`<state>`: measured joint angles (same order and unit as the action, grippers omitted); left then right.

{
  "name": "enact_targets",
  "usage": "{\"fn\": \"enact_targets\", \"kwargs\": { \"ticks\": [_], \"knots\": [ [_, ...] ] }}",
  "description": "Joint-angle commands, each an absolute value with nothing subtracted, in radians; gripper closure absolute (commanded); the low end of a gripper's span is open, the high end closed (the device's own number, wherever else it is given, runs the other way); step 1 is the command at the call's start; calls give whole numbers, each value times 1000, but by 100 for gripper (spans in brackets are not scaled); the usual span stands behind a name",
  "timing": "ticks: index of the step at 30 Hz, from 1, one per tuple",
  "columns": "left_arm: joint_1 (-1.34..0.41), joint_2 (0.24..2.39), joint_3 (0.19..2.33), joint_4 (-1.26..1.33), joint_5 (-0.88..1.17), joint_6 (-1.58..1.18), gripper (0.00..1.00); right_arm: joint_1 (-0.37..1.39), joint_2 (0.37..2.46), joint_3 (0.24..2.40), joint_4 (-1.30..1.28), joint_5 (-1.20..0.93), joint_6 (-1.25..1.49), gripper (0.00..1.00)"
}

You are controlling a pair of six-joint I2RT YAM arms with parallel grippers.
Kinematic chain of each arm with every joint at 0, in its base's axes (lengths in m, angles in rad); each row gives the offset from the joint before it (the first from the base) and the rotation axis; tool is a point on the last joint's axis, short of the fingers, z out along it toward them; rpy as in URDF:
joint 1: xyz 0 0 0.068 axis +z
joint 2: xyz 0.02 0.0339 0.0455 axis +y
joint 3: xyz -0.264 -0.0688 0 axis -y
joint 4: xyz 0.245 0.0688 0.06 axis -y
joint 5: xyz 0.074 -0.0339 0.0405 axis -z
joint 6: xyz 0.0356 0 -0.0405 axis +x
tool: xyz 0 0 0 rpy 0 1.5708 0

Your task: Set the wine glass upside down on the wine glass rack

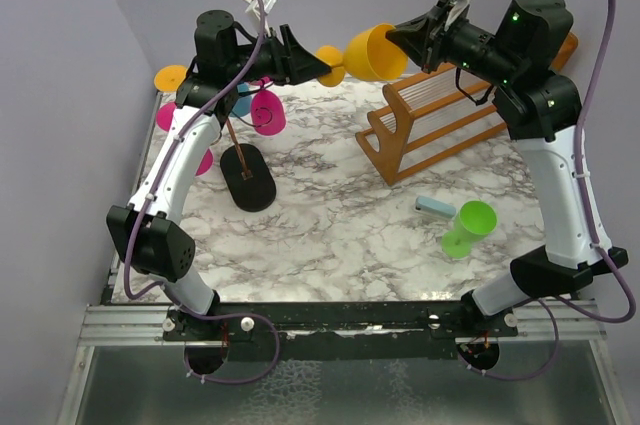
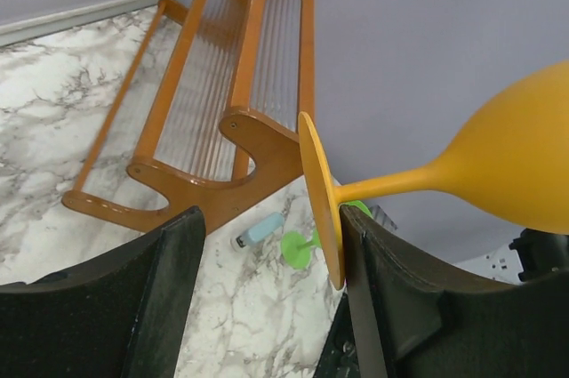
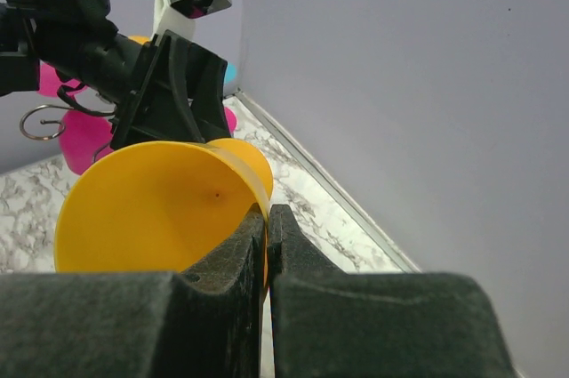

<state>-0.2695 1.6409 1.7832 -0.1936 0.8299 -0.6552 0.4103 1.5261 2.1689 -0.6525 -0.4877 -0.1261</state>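
Orange wine glass hung in the air on its side over the far part of the table, foot toward my left arm, mouth toward my right. The right gripper was pressed together on the bowl's rim, with the wall of the glass pinched between the pads. The left gripper was spread wide with the flat foot standing edge-on between its fingers, close against one finger. I couldn't tell whether it touched.

The wine glass rack stood below and to the left of the glass, well apart from it, its black oval base on the table under the left arm. Magenta glasses already hung on its hooks, so that side was crowded.

The wooden rack sat on the right, under the right arm and near the far wall. A green glass stood upright in front of it, with a small blue object just beside it.

The marble table had bare room in the middle and toward the near edge. Lilac walls closed in the left, far and right sides, right at the table's edges.
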Motion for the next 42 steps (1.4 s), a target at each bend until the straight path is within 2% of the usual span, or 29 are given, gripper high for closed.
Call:
{"fn": "enact_targets", "kwargs": {
  "ticks": [1,5,10,14,17,20,27,31,33,35,39,42],
  "knots": [
    [-266,1610,1768,-86,907,-734,39,404,1538,2187,-648,-546,-110,99],
    [-266,1611,1773,-80,915,-739,48,403,1535,2170,-643,-532,-118,99],
    [-265,1608,1763,-85,919,-741,68,403,1524,2148,-638,-505,-130,99],
    [-266,1601,1757,-93,917,-739,70,403,1522,2147,-639,-496,-143,99],
    [-265,1599,1754,-93,910,-744,66,403,1519,2130,-634,-493,-149,99],
    [-265,1591,1750,-107,905,-737,66,403,1517,2129,-632,-493,-153,99],
    [-266,1584,1737,-112,904,-742,92,403,1513,2126,-630,-492,-161,99],
    [-267,1581,1731,-106,904,-758,100,403,1515,2114,-624,-520,-167,99],
    [-265,1579,1733,-108,905,-756,100,403,1516,2109,-626,-525,-168,99],
    [-265,1579,1733,-105,900,-759,100,403,1514,2096,-629,-532,-176,91],
    [-263,1567,1765,-146,879,-705,100,402,1502,2078,-643,-522,-203,61],
    [-258,1560,1800,-213,838,-635,100,403,1491,2068,-662,-523,-232,50]
  ]
}}
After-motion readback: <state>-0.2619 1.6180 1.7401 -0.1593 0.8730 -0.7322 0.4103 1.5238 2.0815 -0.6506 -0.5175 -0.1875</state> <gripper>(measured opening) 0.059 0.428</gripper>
